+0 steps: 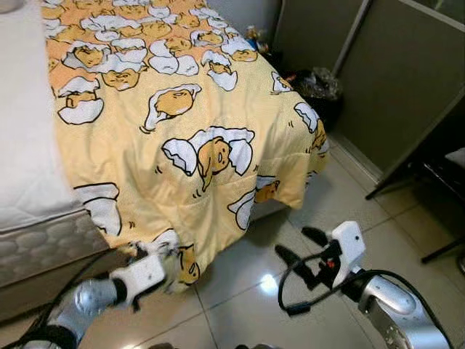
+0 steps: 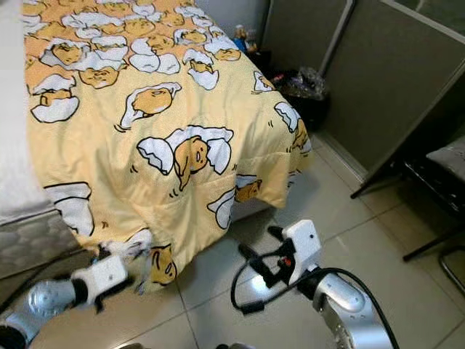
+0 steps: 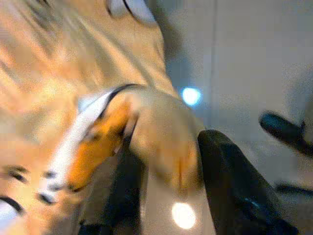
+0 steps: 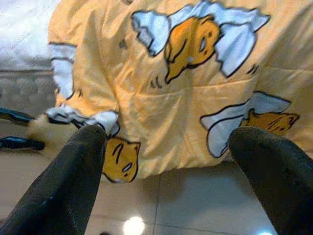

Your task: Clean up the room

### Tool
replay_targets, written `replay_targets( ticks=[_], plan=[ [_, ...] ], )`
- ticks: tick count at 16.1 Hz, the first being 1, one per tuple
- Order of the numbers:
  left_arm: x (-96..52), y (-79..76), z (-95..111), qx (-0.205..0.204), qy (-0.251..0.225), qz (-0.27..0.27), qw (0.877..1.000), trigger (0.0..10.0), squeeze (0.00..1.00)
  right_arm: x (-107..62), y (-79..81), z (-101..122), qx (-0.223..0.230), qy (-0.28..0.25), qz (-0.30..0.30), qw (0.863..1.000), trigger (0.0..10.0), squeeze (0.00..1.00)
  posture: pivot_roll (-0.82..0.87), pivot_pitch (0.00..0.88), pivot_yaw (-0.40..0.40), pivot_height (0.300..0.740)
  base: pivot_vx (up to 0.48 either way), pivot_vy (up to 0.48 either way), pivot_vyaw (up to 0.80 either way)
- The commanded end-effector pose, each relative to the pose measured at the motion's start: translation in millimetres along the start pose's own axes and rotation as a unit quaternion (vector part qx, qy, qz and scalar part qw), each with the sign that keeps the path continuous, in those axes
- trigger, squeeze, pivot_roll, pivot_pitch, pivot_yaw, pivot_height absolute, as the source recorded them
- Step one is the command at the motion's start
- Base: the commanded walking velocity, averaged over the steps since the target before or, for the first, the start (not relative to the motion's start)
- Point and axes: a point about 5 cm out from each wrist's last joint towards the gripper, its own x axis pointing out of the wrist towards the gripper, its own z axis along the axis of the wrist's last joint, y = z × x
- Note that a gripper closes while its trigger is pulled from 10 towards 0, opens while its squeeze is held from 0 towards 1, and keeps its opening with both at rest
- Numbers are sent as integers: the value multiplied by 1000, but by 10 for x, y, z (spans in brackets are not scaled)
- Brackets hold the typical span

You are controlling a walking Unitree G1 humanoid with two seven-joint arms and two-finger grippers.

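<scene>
1. While the left gripper [image 1: 161, 270] sits low by the bed's near corner, its black fingers [image 3: 234, 186] are pinched on the hanging corner of the quilt [image 1: 189, 138]. The left wrist view is blurry, but you can make out a fold of yellow fabric squeezed between the two fingers.
2. That pinched corner has a cartoon egg print on it and hangs just above the floor [image 1: 240, 298], below the edge of the mattress [image 1: 29, 145].
3. Right gripper [image 1: 301, 247] hovers over the tiles, a bit out from the bed, with its fingers spread wide and nothing between them. From its wrist camera the two fingers [image 4: 73, 171] frame the quilt's hanging edge, so it's pointed at the bed but well apart from the fabric.
4. A black cable [image 1: 290, 291] loops off the right wrist.
5. Quilt itself: yellow with white and orange egg characters, spread across most of the bed and drooping over the foot end and the near side. Bare white mattress shows along the robot's left.
6. Further out, there's a dark bin [image 1: 320, 91] with a bag in it by the far corner of the bed, next to a grey partition [image 1: 407, 80].
7. Black chair legs [image 1: 436, 182] stand on the tiles off to the right.
</scene>
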Motion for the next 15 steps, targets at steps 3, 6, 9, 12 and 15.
replay_targets(
  ticks=[3,6,9,12,15],
  plan=[
    [-94,317,200,7,-62,49,997,10000,1000,-86,-115,-22,-4,-4,-50,999,10000,114,-146,68,-75,740,0,0,0],
    [-223,729,381,-12,-92,117,989,10000,1000,-65,-121,-58,-2,-7,-65,998,10000,114,-131,72,-68,740,0,0,0],
    [-123,855,496,-162,-141,219,952,10000,933,-10,-185,3,-10,-30,-105,994,10000,110,-131,62,-54,740,0,0,0],
    [19,752,644,-280,-193,320,884,10000,0,-15,-302,108,-32,-66,-172,982,10000,102,-141,45,-48,740,0,0,0],
    [122,594,835,-338,-201,392,832,10000,0,20,-380,233,-51,-93,-209,972,10000,94,-147,13,-39,740,0,0,0]
  ],
)
